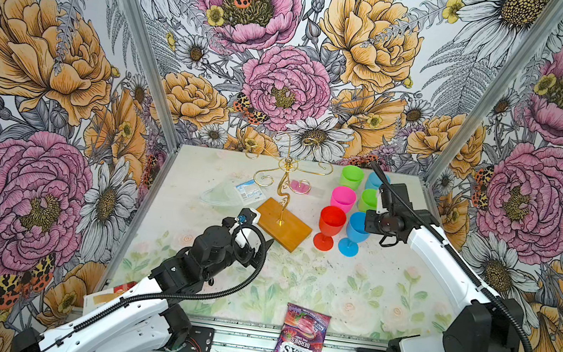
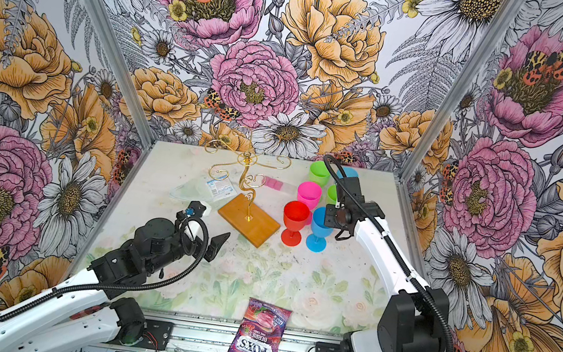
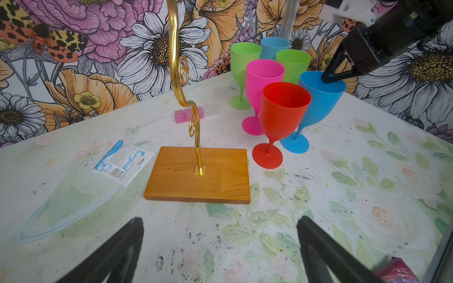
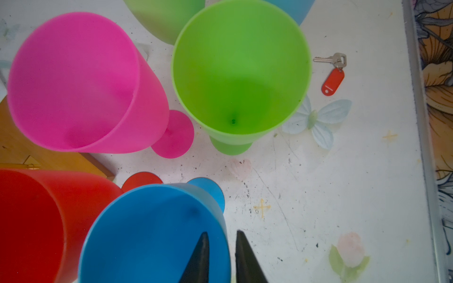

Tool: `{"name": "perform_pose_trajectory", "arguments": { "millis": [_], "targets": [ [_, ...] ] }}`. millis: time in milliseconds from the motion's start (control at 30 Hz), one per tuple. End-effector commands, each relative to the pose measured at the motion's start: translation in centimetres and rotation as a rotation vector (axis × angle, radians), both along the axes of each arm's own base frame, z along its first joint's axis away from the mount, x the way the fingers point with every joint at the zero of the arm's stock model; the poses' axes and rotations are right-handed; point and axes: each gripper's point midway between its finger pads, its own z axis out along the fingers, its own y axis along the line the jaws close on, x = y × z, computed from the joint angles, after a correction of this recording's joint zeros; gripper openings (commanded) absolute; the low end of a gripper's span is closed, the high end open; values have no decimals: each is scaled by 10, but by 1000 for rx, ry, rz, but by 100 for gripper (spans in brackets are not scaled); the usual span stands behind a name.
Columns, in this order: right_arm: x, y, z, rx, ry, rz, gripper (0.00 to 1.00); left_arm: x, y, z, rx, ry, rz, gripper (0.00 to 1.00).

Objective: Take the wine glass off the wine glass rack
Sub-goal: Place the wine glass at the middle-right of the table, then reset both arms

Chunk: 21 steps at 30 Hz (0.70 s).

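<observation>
The gold wine glass rack (image 1: 294, 231) stands on its wooden base about mid-desk (image 1: 331, 288), toward the far edge. Just right of the base the blue wine glass (image 1: 356, 228) stands upright on the desk, close beside a red wine glass (image 1: 331, 221); a pink wine glass (image 1: 343, 197) stands just behind them. The right pincer (image 4: 222, 232) is narrowly parted astride the blue glass's rim, one finger inside the bowl and one outside, with a sliver of gap on each side. The left pincer (image 3: 219, 219) gapes wide and holds nothing, high over the desk near the base's near side.
</observation>
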Motion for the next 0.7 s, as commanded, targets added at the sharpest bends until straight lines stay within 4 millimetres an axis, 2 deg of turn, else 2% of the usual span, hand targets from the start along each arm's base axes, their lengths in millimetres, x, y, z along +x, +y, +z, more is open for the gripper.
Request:
{"name": "perform_pose_trajectory", "arguments": {
  "millis": [0,167,300,467,667],
  "targets": [
    [0,1,19,37,-60,3,31,2,3,6,-38,-8,7,99],
    [4,-4,46,77,-126,-2,37,12,17,14,-62,-41,68,99],
    [7,-20,63,63,-175,-23,53,21,31,15,-61,-68,136,99],
    [10,-45,68,29,-201,-69,67,39,58,12,-69,-92,272,99],
    [11,-65,65,22,-282,-108,82,59,89,2,-88,-112,404,99]
  ]
}}
